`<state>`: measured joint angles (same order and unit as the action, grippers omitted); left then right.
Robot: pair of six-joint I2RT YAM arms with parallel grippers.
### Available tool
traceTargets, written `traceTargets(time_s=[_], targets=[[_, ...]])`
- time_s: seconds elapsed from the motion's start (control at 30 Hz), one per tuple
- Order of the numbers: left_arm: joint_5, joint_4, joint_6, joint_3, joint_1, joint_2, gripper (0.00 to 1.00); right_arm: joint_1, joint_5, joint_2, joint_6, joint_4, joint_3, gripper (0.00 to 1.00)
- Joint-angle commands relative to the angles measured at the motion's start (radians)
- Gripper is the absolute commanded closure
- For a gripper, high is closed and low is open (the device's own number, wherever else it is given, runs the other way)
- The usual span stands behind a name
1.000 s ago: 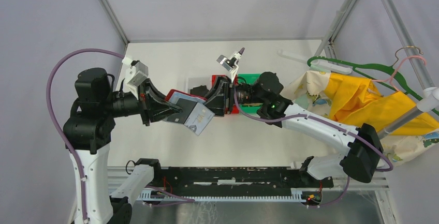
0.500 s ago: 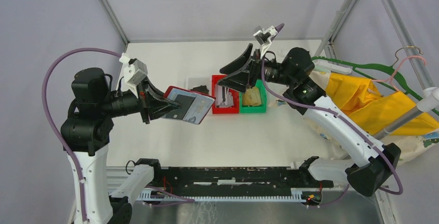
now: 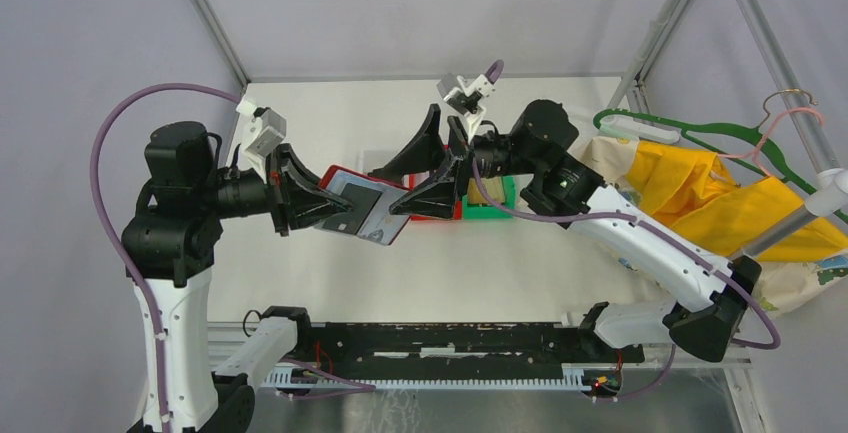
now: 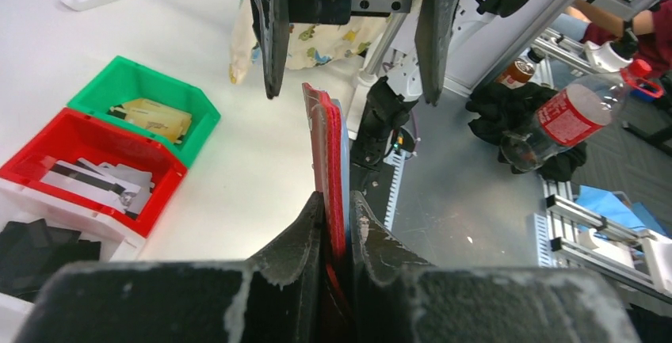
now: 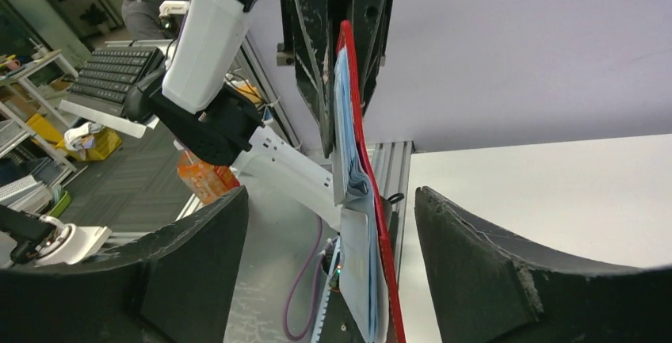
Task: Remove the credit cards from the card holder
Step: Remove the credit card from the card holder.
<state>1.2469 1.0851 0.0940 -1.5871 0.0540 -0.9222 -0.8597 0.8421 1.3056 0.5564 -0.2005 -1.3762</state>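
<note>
Red folding card holder (image 3: pixel 372 209) held mid-air, centre-left of the top view, looks only partly emptied.
Left jaws clenched on its edge, right jaws spread wide around its free end, gripping nothing. Gold-tan plastic card (image 4: pixel 150 116) lies in green plastic bin (image 4: pixel 170 83); more seem tucked inside.

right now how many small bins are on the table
3, in a row: a green bin, a red bin beside it, then a white bin holding black things, partly cut off. Others may be hidden.
</note>
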Motion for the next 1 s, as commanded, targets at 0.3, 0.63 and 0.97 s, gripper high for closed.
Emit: traceTargets(time_s=[0.3,0.63,0.97], targets=[[0.139,-0.239,-0.325,0.035,0.002,0.003,0.83,-0.07,0.072,0.045,0.213,-0.373,0.131,0.42],[0.103,-0.241,-0.345,0.078,0.002,0.024,0.62,-0.071,0.072,0.059,0.392,-0.606,0.205,0.91],[0.055,-0.032,-0.115,0.126,0.002,0.044,0.56,-0.068,0.014,0.053,0.399,-0.553,0.195,1.0]])
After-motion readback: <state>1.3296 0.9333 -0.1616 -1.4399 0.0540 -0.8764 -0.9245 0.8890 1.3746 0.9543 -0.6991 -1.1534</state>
